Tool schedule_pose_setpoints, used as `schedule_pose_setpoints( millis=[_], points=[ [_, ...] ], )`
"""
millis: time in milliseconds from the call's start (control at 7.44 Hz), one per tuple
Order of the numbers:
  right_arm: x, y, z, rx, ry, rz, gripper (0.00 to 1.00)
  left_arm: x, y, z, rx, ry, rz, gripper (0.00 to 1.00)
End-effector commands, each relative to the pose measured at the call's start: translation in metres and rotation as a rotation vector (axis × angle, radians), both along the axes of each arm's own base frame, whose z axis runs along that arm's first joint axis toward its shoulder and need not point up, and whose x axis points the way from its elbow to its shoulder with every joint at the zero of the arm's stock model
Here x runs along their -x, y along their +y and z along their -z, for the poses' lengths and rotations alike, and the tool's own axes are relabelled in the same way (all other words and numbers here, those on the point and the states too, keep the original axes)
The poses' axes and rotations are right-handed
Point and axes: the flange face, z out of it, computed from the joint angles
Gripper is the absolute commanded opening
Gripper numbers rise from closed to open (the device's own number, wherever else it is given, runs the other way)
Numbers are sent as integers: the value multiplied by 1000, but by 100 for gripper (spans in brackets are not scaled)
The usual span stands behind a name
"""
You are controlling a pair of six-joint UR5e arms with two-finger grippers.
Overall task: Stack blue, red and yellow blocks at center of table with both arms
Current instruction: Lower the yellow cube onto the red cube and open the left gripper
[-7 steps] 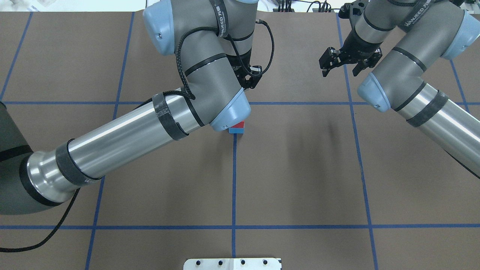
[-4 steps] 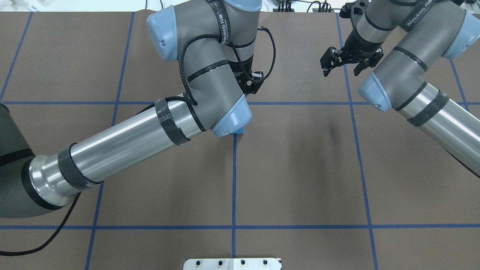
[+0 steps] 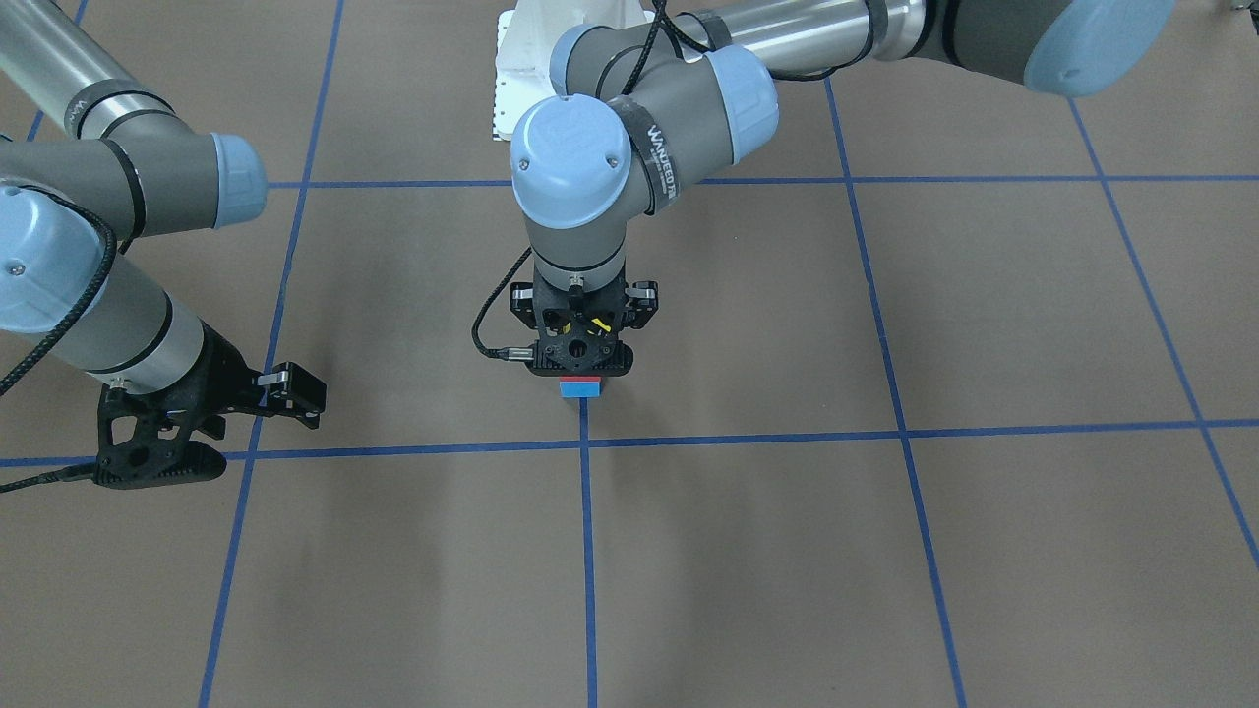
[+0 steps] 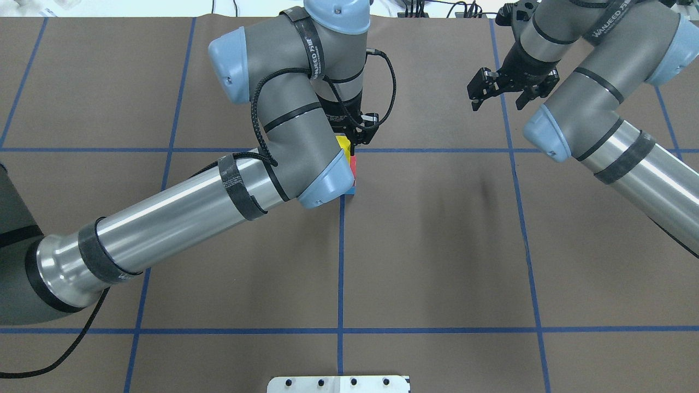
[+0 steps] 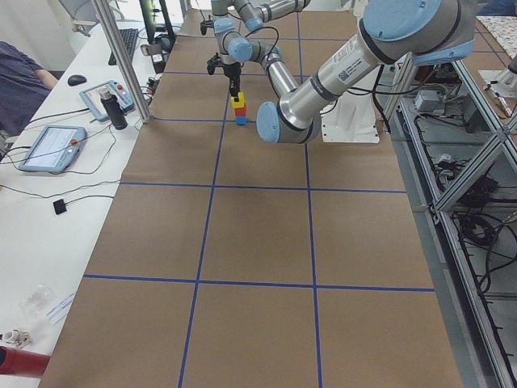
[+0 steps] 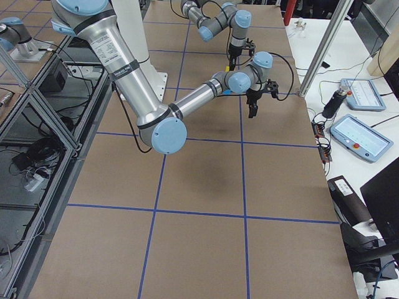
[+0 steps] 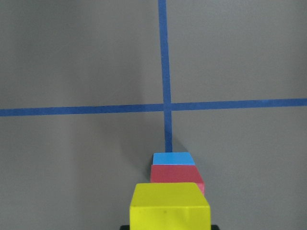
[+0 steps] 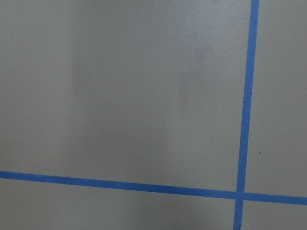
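A light blue block (image 3: 580,390) sits on the table (image 4: 437,245) by the central tape crossing, with the red block (image 3: 580,378) stacked on it. The yellow block (image 7: 170,207) is directly over the red one (image 7: 176,174), and my left gripper (image 3: 580,364) is shut on it, pointing straight down. From the side, yellow (image 5: 239,99), red (image 5: 240,111) and blue (image 5: 241,121) form one column; I cannot tell whether yellow touches red. In the overhead view the yellow block (image 4: 344,144) peeks out beside the left wrist. My right gripper (image 4: 499,94) hovers open and empty, far off to the right.
The white pedestal base (image 4: 338,383) lies at the table's near edge. A side bench holds teach pendants (image 5: 48,145) and a person's sleeve (image 5: 20,81) shows there. An aluminium frame with cables (image 5: 460,162) runs behind the robot.
The left arm has lowered its wrist a little over the stack, so the yellow block now shows above the red one. The right gripper has barely shifted and stays open.
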Motion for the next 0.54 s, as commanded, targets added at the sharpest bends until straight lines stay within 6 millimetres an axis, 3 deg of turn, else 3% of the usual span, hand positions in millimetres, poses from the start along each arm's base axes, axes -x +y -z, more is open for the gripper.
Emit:
schedule_pose_setpoints(
  millis=[0, 403],
  points=[
    [-1, 0, 0, 0, -1, -1, 99, 1, 1, 2, 6, 7, 3, 0],
    [-1, 0, 0, 0, -1, -1, 99, 0, 1, 4, 37, 4, 34, 0]
  ],
)
